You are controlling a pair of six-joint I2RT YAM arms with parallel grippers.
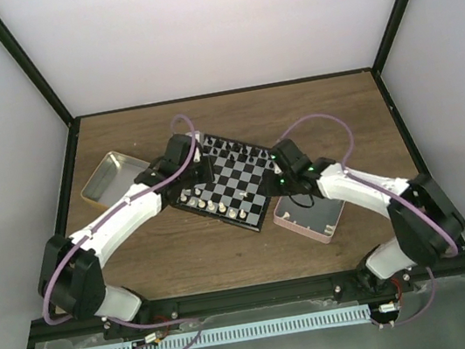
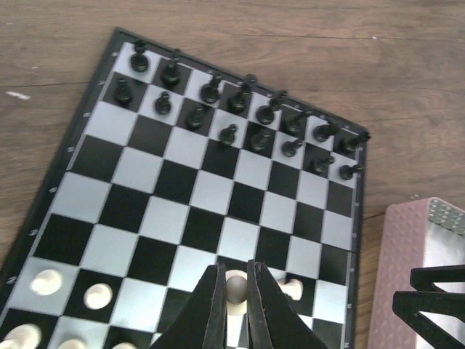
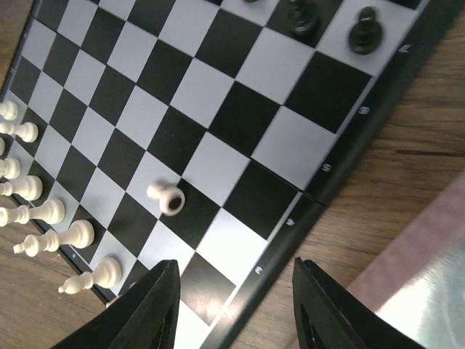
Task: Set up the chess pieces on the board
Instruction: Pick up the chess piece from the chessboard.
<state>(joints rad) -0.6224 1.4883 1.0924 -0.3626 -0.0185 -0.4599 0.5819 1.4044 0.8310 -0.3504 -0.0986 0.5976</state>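
The board (image 1: pixel 248 185) lies mid-table, with black chess pieces (image 2: pixel 211 91) in its two far rows and white ones (image 3: pixel 43 211) along the near rows. My left gripper (image 2: pixel 234 275) is shut on a white pawn (image 2: pixel 236 287) just above the white side of the board (image 2: pixel 196 182). Another white pawn (image 3: pixel 167 198) lies tipped over on a dark square; it also shows as a fallen pawn (image 2: pixel 292 289) right of my left fingers. My right gripper (image 3: pixel 234 270) hangs open and empty over the board's right rim (image 3: pixel 341 163), near the fallen pawn.
A pink tray (image 1: pixel 319 218) sits against the board's right side, under my right arm; its wall (image 2: pixel 410 276) is close to the right gripper. A yellow-sided metal tin (image 1: pixel 113 177) stands at the left. Black frame posts bound the table.
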